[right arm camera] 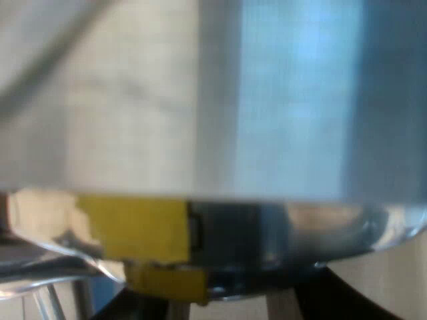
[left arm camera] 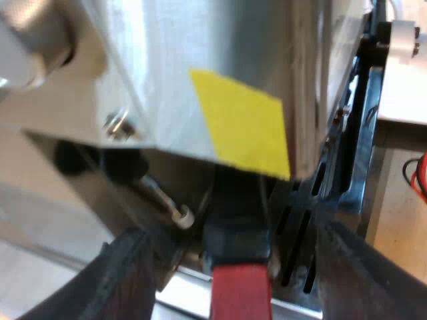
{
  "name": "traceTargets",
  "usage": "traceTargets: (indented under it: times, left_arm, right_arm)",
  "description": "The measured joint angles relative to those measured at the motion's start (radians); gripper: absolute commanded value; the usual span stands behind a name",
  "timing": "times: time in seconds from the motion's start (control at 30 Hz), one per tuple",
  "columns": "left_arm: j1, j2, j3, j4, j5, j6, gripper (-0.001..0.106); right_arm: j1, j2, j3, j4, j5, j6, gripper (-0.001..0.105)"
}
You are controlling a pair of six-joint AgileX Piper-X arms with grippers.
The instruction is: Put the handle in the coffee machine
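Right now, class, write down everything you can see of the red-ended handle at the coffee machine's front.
The handle is a dark bar, matt like plastic, ending in a flat red section. It runs up under the espresso machine, whose front looks like brushed metal, just below a yellow patch. Its metal holder is hidden there, so whether it is locked in cannot be told. The left tool is open, and its black fingers stand one on either side of the handle, neither touching it.
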Motion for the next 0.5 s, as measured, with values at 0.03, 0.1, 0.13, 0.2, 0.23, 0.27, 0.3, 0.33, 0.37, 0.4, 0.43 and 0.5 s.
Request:
traceTargets:
  times: [0.03,0.1,0.13,0.2,0.23,0.27,0.3,0.33,0.37,0.4,0.43,0.5]
  left_arm:
    - [0.01,0.001,0.0,0.0,0.004,0.0,0.055]
    - [0.046,0.001,0.0,0.0,0.028,0.0,0.052]
    - [0.051,0.001,0.0,0.002,0.033,0.0,0.05]
    - [0.07,-0.008,-0.008,0.007,0.038,0.0,0.038]
    - [0.077,-0.014,-0.019,0.007,0.038,0.0,0.032]
    - [0.078,-0.019,-0.03,0.007,0.038,0.0,0.02]
    - [0.078,-0.022,-0.042,0.007,0.031,0.0,0.014]
    - [0.078,-0.022,-0.048,0.007,0.027,0.0,0.01]
    - [0.078,-0.021,-0.07,0.007,0.013,0.0,0.0]
    - [0.073,-0.021,-0.081,0.007,-0.004,-0.002,0.0]
    - [0.067,-0.021,-0.087,0.005,-0.017,-0.009,0.0]
    - [0.035,-0.021,-0.099,0.0,-0.121,-0.023,0.0]
  right_arm:
    - [0.0,0.0,0.0,0.0,0.0,0.0,0.028]
    - [0.0,0.0,0.0,0.0,0.0,0.0,0.028]
    - [0.0,0.0,0.0,0.0,0.0,0.0,0.028]
    - [0.0,0.0,0.0,0.0,0.002,0.0,0.028]
    - [0.0,0.0,0.0,0.0,0.001,0.0,0.028]
    - [0.0,0.0,0.0,0.0,0.001,0.0,0.028]
    - [0.0,0.0,0.0,0.0,0.001,0.0,0.028]
    - [0.0,0.0,0.0,0.0,0.001,0.0,0.028]
    - [0.0,0.0,0.0,0.0,0.001,0.0,0.028]
    - [0.0,0.0,0.0,0.0,0.001,0.0,0.028]
    - [0.0,0.0,0.0,0.0,0.001,0.0,0.028]
    - [0.0,0.0,0.0,0.0,0.001,0.0,0.028]
